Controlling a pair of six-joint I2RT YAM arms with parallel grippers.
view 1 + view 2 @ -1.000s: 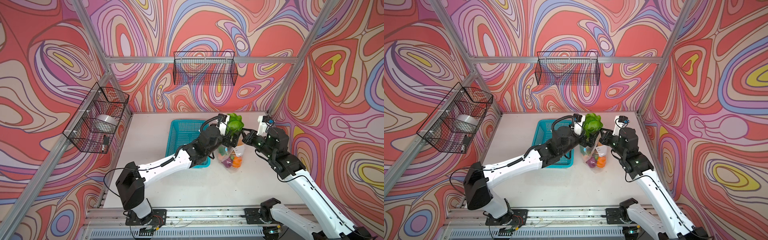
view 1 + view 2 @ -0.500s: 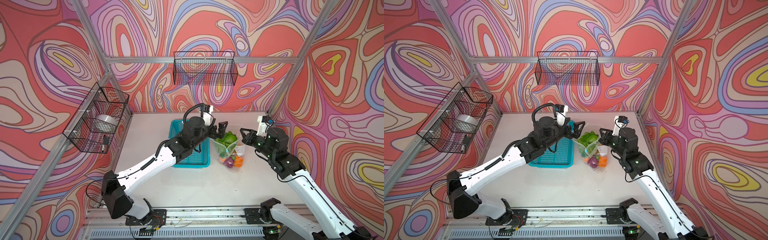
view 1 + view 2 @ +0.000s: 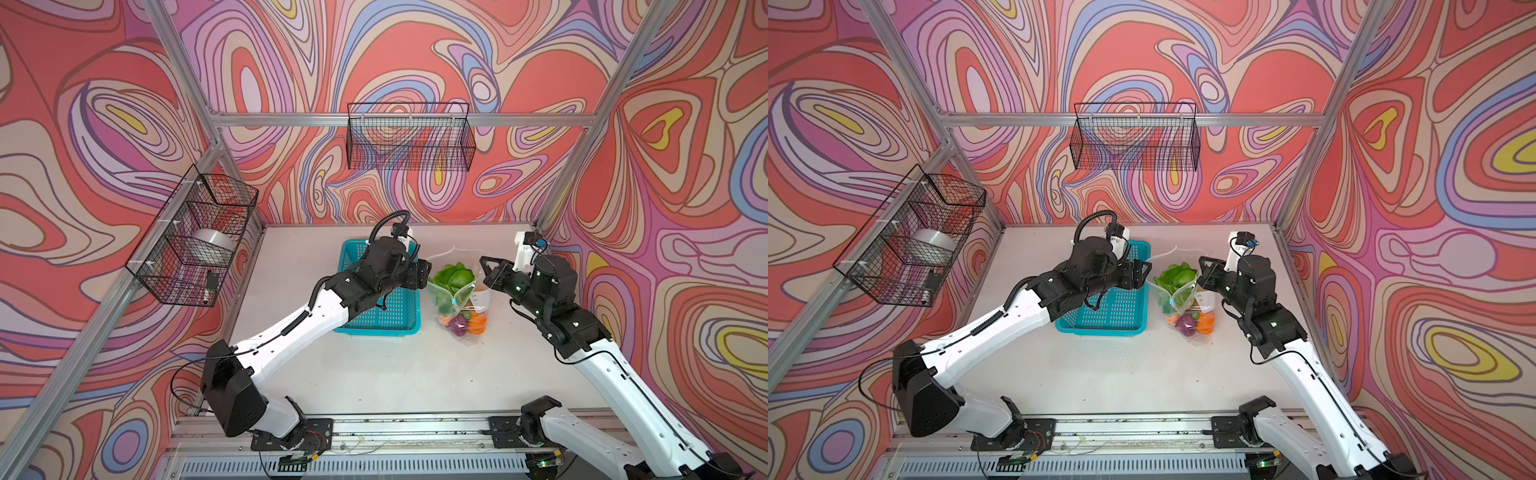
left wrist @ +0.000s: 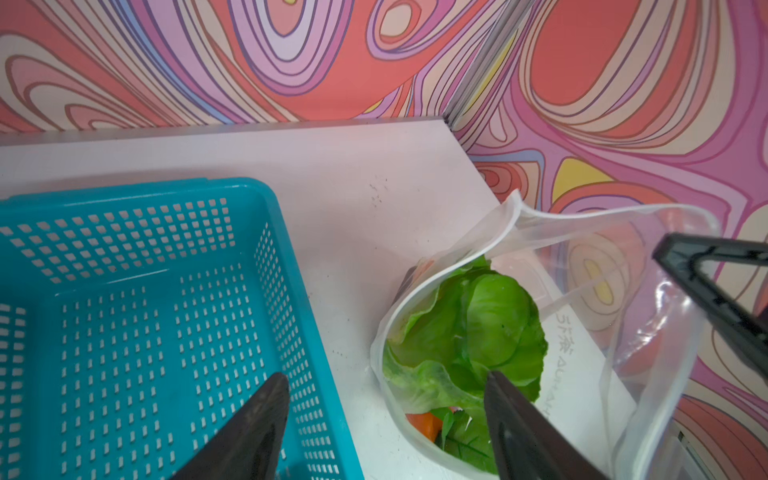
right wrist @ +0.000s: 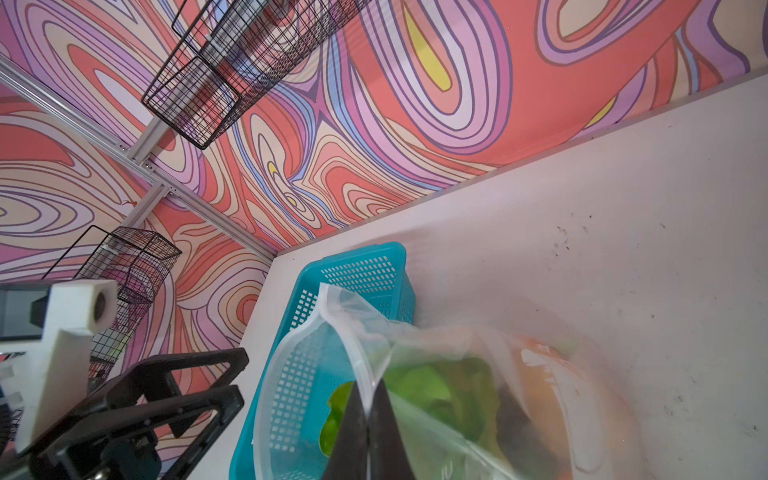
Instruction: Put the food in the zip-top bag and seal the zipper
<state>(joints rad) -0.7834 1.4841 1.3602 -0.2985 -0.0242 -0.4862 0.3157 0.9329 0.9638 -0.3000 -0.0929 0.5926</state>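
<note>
The zip-top bag (image 3: 467, 291) stands open on the white table, right of the teal basket. The food lies inside it: green lettuce (image 3: 453, 275) (image 4: 490, 328) on top, a purple onion (image 3: 457, 322) and orange pieces (image 3: 478, 322) lower down. The zipper (image 4: 453, 268) runs as a whitish track round the mouth. My right gripper (image 3: 484, 266) (image 5: 368, 386) is shut on the bag's rim and holds it up. My left gripper (image 3: 422, 272) (image 4: 385, 376) hovers open and empty between the basket's edge and the bag mouth.
The teal perforated basket (image 3: 386, 316) (image 4: 124, 291) sits just left of the bag, under my left arm. One black wire basket (image 3: 409, 139) hangs on the back wall, and another on the left wall (image 3: 195, 237) holds a silver bowl. The back wall stands behind the bag.
My left gripper let the lettuce go into the bag, pulled back left over the basket, and its jaws have narrowed somewhat. The right gripper stayed shut on the bag's rim.
</note>
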